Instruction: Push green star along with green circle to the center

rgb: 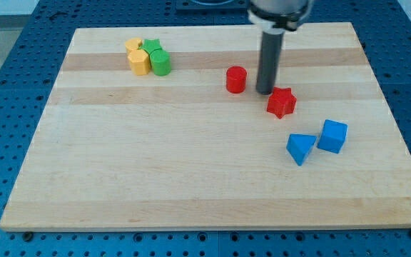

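Observation:
The green star (152,47) and the green circle (161,63) sit close together near the board's top left, packed against two yellow blocks (138,60). My tip (265,91) is far to their right. It stands between the red cylinder (236,79) on its left and the red star (281,102) at its lower right, close to the red star.
A blue triangular block (300,148) and a blue cube (332,135) lie at the right, below the red star. The wooden board (191,178) rests on a blue perforated table (6,71).

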